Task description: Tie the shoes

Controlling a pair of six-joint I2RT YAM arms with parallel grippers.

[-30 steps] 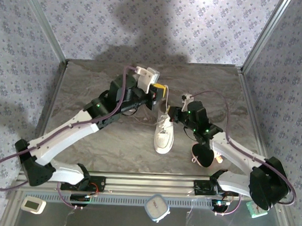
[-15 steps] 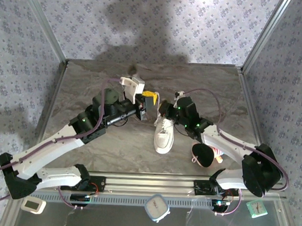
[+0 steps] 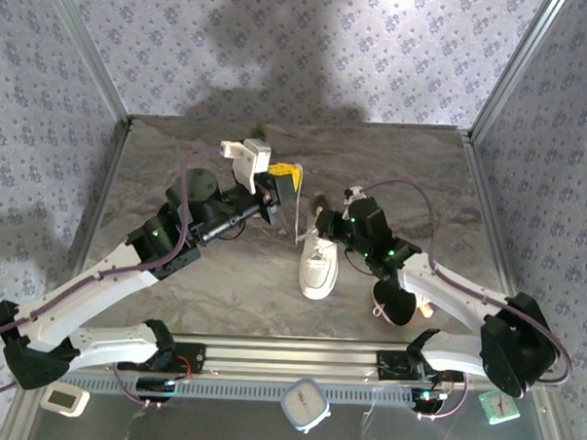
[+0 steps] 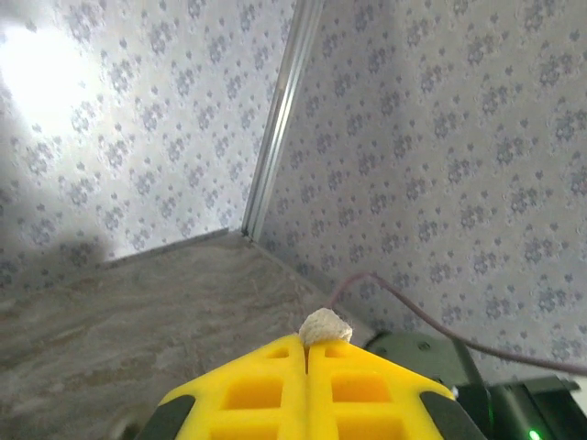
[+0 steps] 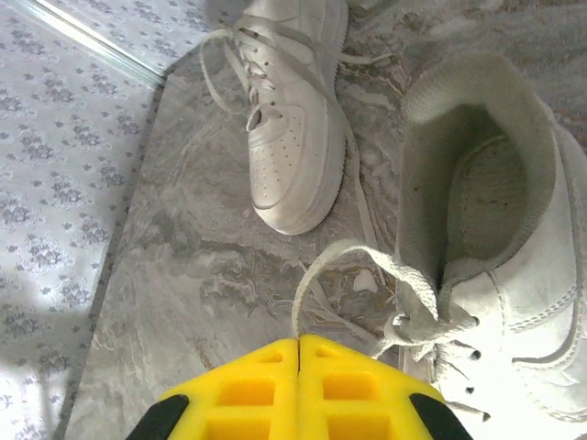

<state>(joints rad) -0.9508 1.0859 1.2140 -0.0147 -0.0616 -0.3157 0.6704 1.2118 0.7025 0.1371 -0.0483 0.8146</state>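
Up and to the left of the white shoe, which lies mid-table with its toe toward the arm bases, we see the left gripper raised above the table. In the left wrist view its yellow jaws are pressed together with the frayed end of a lace pinched between them. From above, that lace runs as a thin line from the gripper down to the left side of the shoe's lacing.

The right arm comes in over the shoe's heel end from the right. In the right wrist view the right gripper has its jaws closed flat against each other. A loop of lace comes down to the tips, and we cannot tell whether it is nipped.

The same view shows a shoe with loose laces and, just to its right, a second shoe with its opening showing.

Right of the shoe and nearer the bases, a black-and-pink shoe sits beside the right arm.
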